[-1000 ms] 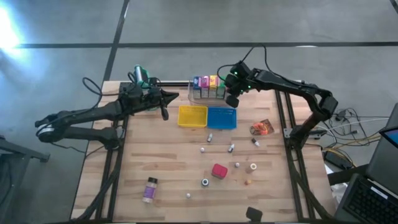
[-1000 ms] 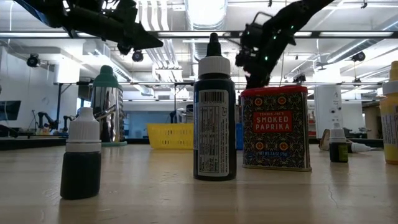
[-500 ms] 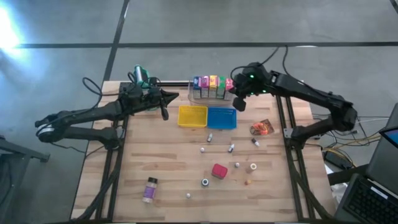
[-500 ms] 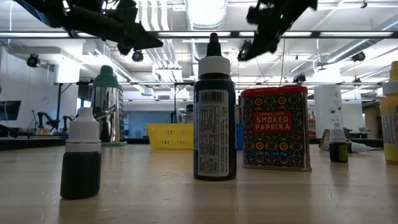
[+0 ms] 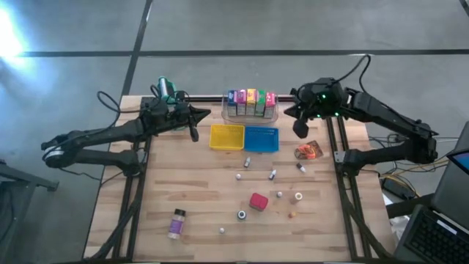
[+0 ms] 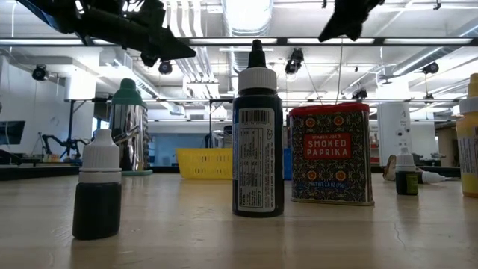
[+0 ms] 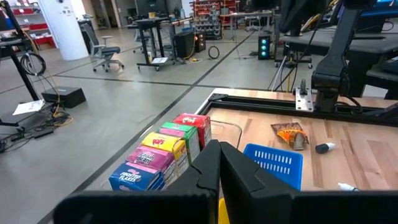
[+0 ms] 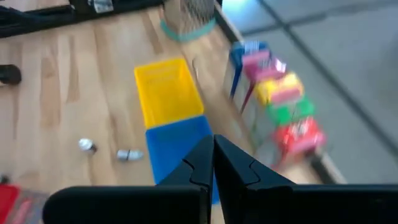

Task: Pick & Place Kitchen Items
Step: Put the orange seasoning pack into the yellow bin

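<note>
The right hand (image 5: 300, 129) hangs closed and empty above the counter's (image 5: 190, 191) far right edge. The row of cartons (image 5: 250, 98) stands in the clear bin beside it, close together. The left hand (image 5: 193, 132), closed too, waits near the yellow tray (image 5: 226, 136).

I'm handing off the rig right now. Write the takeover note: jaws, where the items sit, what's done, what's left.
Left gripper: jaws shut, empty, waiting at the table's far left by the yellow tray.
Right gripper: jaws shut, empty, raised near the orange pouch.
Done: five cartons stand in a row in the clear bin.
Left: both trays look empty; paprika tin, small bottles and the pouch lie loose on the table.
</note>
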